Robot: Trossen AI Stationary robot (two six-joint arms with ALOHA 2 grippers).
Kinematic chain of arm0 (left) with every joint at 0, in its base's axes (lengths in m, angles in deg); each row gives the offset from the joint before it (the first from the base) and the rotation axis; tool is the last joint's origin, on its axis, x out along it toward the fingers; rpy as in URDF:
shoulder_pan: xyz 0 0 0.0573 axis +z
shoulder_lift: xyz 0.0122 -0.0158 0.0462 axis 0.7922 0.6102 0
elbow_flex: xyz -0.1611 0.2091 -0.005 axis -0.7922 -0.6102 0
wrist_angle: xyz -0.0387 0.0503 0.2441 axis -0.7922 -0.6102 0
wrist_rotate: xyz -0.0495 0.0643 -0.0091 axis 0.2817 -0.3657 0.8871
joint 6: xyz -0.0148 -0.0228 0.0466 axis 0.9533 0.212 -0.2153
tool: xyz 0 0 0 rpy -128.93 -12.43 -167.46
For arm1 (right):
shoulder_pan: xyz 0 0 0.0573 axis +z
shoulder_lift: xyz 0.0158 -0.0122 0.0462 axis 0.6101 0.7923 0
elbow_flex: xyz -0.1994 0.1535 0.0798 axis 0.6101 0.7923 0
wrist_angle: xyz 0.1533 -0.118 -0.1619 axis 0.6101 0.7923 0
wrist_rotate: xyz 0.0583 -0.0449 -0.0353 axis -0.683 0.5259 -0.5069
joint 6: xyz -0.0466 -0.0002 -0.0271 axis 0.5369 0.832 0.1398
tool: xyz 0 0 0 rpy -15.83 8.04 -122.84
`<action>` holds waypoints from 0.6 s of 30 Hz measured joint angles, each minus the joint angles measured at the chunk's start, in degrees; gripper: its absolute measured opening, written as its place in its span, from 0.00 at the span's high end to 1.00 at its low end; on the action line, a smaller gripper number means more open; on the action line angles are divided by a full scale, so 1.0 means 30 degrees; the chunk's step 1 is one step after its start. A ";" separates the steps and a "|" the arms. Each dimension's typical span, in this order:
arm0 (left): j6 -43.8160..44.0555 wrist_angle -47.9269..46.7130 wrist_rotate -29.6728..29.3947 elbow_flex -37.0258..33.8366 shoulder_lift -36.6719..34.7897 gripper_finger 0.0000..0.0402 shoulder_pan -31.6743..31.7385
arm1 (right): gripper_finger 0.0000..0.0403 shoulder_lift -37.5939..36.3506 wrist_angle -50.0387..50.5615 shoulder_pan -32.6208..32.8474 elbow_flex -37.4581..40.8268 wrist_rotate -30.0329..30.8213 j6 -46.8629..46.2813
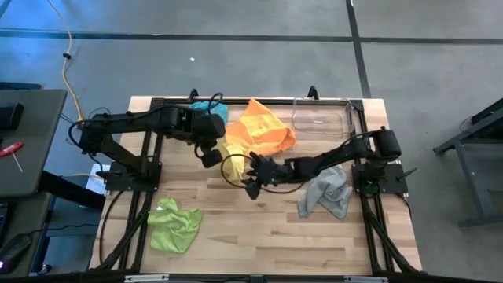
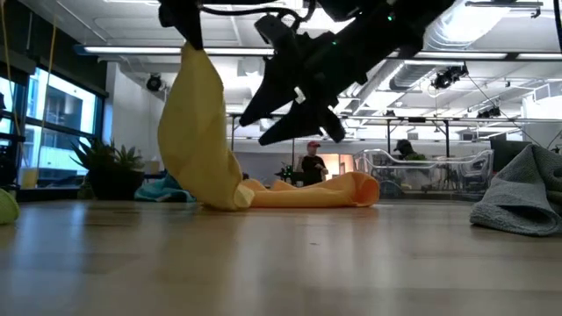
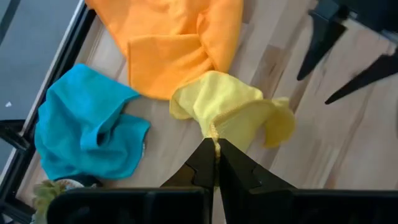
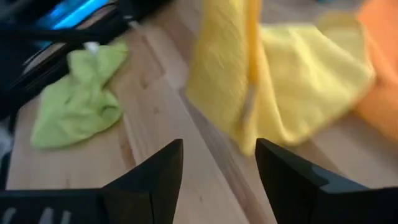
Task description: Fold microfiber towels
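Note:
My left gripper [image 3: 214, 150] is shut on the yellow towel [image 3: 231, 111], which hangs from it in a long drape [image 2: 198, 123] in the low view. The orange towel [image 1: 265, 128] lies crumpled just beyond the yellow one, and the teal towel [image 1: 209, 107] lies bunched at the far left edge. A lime green towel [image 1: 174, 225] lies near left and a grey towel [image 1: 327, 193] lies to the right. My right gripper [image 4: 219, 151] is open and hovers above the table beside the hanging yellow towel, touching nothing. My left gripper pinches a bunched-up bit of the yellow towel's edge [image 3: 215, 138] between its two fingers; how many layers I cannot tell. The fingers come from above, slanting down. The towel hangs slack below them, and its lower end [image 2: 226, 195] rests on the table against the orange towel.
A clear plastic bin [image 1: 322, 118] stands at the far right of the table. A small green spiky thing [image 3: 45, 191] sits by the teal towel. Bare wood [image 1: 259, 236] lies between the lime green and grey towels, along the near edge.

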 joint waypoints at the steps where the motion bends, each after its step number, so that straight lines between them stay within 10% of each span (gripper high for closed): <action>1: -0.0217 0.0318 0.0103 0.0000 0.0000 1.00 0.0215 | 0.52 0.0078 -0.0011 0.0224 -0.0003 0.0672 -0.0587; 7: -0.0937 0.2590 0.1855 0.0000 0.0004 1.00 0.1330 | 0.54 0.0459 0.0882 0.1237 -0.0967 0.4147 -0.4511; 18: -0.2773 0.4142 0.2817 0.0000 0.0015 1.00 0.2802 | 0.60 0.3554 0.4708 0.0966 -0.5697 0.4528 -0.8427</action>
